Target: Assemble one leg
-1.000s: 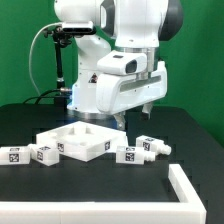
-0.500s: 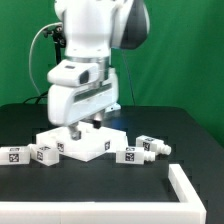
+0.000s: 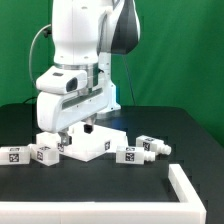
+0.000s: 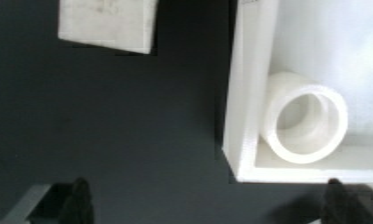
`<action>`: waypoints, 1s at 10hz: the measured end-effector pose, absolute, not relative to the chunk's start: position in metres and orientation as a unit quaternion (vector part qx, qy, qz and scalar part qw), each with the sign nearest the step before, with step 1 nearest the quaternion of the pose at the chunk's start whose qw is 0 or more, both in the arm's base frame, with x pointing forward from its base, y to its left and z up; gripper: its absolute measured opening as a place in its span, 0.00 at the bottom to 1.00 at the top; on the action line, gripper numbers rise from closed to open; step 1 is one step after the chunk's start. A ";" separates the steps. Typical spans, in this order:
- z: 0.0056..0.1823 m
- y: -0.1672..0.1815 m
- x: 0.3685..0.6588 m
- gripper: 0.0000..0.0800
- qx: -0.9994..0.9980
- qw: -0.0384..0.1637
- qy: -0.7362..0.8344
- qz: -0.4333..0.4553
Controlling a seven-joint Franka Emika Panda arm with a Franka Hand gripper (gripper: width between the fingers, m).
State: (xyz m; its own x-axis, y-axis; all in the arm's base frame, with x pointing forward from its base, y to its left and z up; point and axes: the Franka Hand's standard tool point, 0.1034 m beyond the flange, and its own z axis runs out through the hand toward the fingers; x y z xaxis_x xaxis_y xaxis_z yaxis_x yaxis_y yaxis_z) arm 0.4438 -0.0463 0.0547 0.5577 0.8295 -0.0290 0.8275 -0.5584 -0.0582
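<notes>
Exterior view: the gripper (image 3: 74, 130) hangs over the left corner of the square panel (image 3: 100, 146), centre-left of the frame.
In the wrist view its fingertips (image 4: 67, 200) stand wide apart with nothing between them. The nearest leg (image 3: 47, 152) lies on the table (image 3: 190, 130) at lower left, just beside the panel; another leg (image 3: 128, 154) lies at lower right.

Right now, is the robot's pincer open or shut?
Open. In the wrist view the pincer shows its fingertips far apart, with only dark table between them.
</notes>
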 end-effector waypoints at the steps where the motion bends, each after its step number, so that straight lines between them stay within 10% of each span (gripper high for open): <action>1: 0.050 -0.048 0.438 0.81 -0.880 0.019 -0.475 0.026; 10: 0.028 -0.065 0.403 0.81 -0.872 0.010 -0.489 0.011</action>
State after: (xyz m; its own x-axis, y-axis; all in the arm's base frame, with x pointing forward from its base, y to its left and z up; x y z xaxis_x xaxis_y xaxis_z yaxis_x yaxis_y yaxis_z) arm 0.4032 -0.0654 0.0277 0.5223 0.8527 -0.0091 0.8523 -0.5223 -0.0279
